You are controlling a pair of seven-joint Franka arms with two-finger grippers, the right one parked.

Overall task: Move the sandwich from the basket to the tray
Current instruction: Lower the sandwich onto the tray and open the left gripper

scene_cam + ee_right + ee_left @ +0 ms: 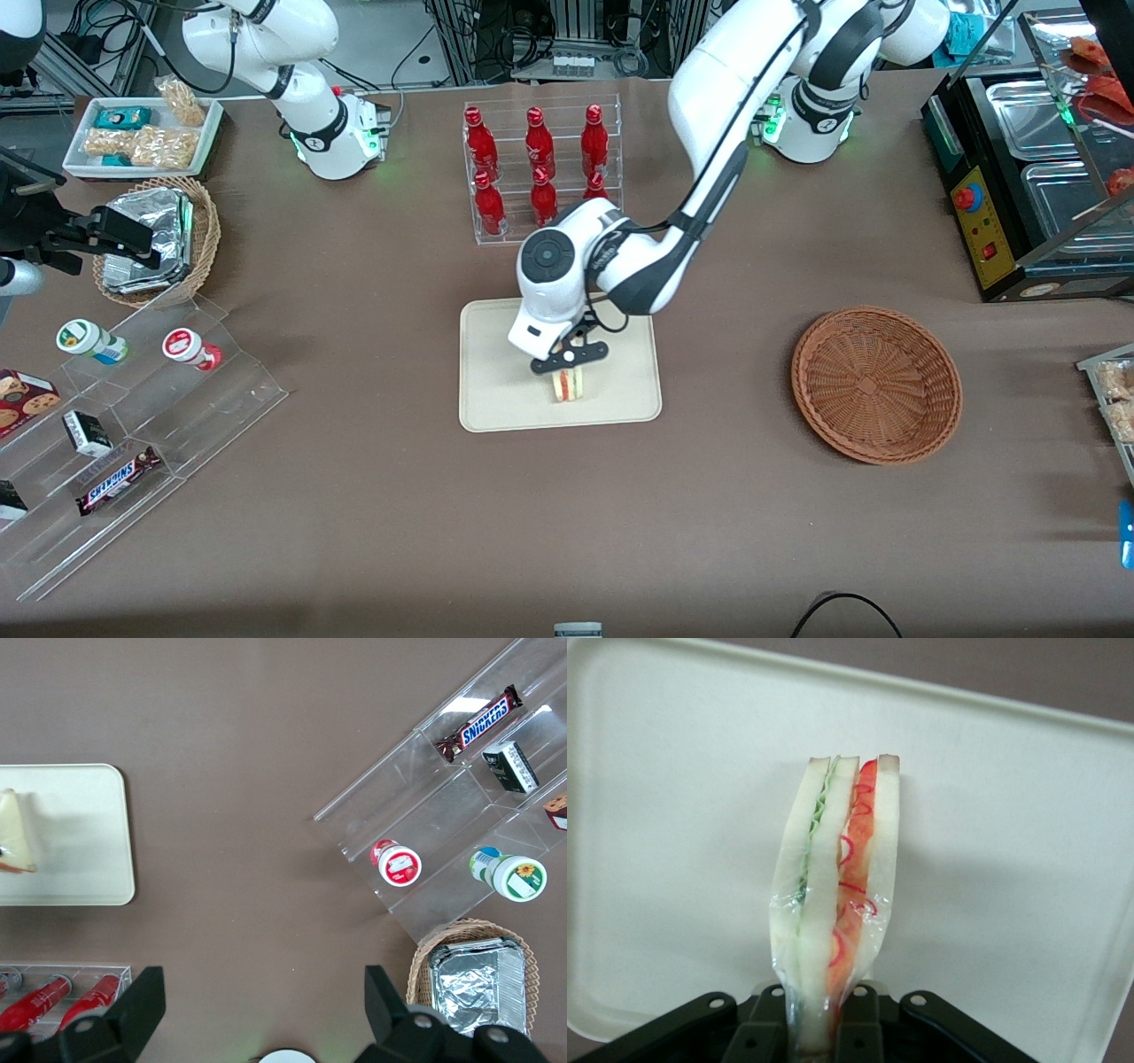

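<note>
Left arm's hand (567,359) is hovering low over the cream tray (496,408), pinching the clear-wrapped sandwich (568,383) by one end. In the wrist view the sandwich (837,895) is standing on edge between the black fingers (859,1028), bread layers upright, green filling on one side and red-orange on the other, tray surface (673,815) directly under it. From the front the wedge is sitting over the near part of the tray, roughly mid-width; whether its lower edge is already touching the tray I cannot tell. The reddish-brown wicker basket (876,385) is lying empty, well apart toward the working arm's end of the counter (354,532).

Judgement: task is nearly done, only the release is left.

Risks:
- Sandwich is being held on its narrow edge, so on letting go it is likely tipping flat; if it is tipping toward the near rim, it could be ending partly over the rim, since it is a little toward that rim from the tray's middle.
- Wrap is loose and crinkled around the fingers, so film could be clinging to a pad and dragging the wedge up as the hand is lifting.
- Releasing from too high is risking a bounce or slide on the smooth tray.
- Pressing lower is risking squashing the soft bread.

The rack of red bottles (536,173) is standing farther from the camera than the tray, near the arm's elbow path.
</note>
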